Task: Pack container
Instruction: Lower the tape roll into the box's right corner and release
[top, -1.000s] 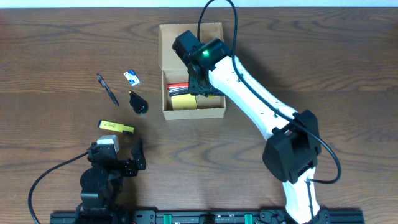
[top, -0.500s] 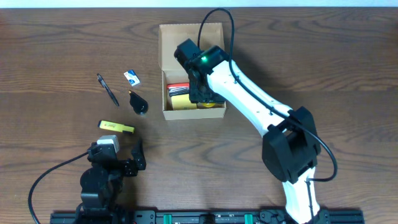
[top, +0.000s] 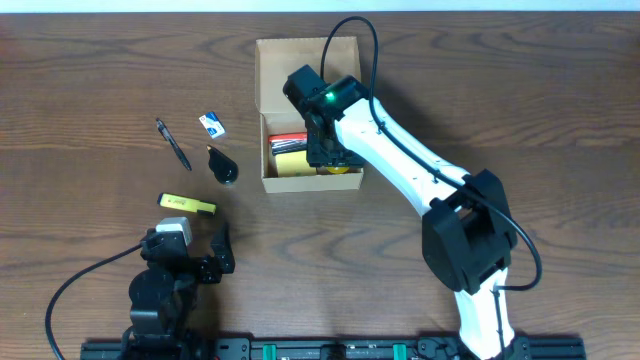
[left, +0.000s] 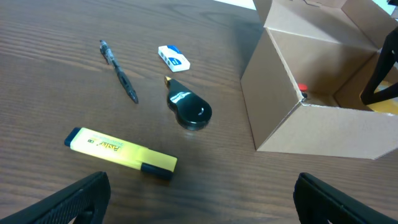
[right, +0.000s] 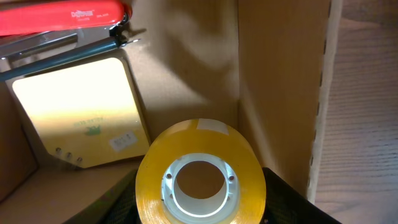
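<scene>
While the right pincer (right: 200, 198) reaches down inside the container (top: 310, 184), its fingers sit flush against opposite flanks of a yellow tape roll (right: 205, 140). I therefore take it to be clamped on the roll, whose open core faces the wrist camera. Whether the roll already rests on the box floor cannot be told. A cardboard wall (right: 273, 74) stands just beside one finger, and on the other side, a little ahead of the pincer, lies the yellow sticky-note pad (right: 74, 112). The red stapler (right: 62, 15) is farther ahead, beyond the pad. The fit looks tight, and that is where trouble could start. If the fingers part before the roll is seated, it may tip onto the pad's edge or wedge against the wall. It would then sit proud enough to stop the flap lid (top: 305, 72), now folded back behind the pincer, from shutting. Fingers spreading in so narrow a gap could also push the wall, and a careless lift could snag the rim and drag the light box across the table (top: 560, 100). The left pincer (left: 202, 182) has its fingers wide apart with nothing between them, well away from the container, which stands ahead of it and off to one side. Directly ahead of it lies a yellow highlighter (left: 118, 149), then a black teardrop-shaped item (left: 189, 111), a pen (left: 118, 71) and a small eraser (left: 173, 57), all yet to be packed.
</scene>
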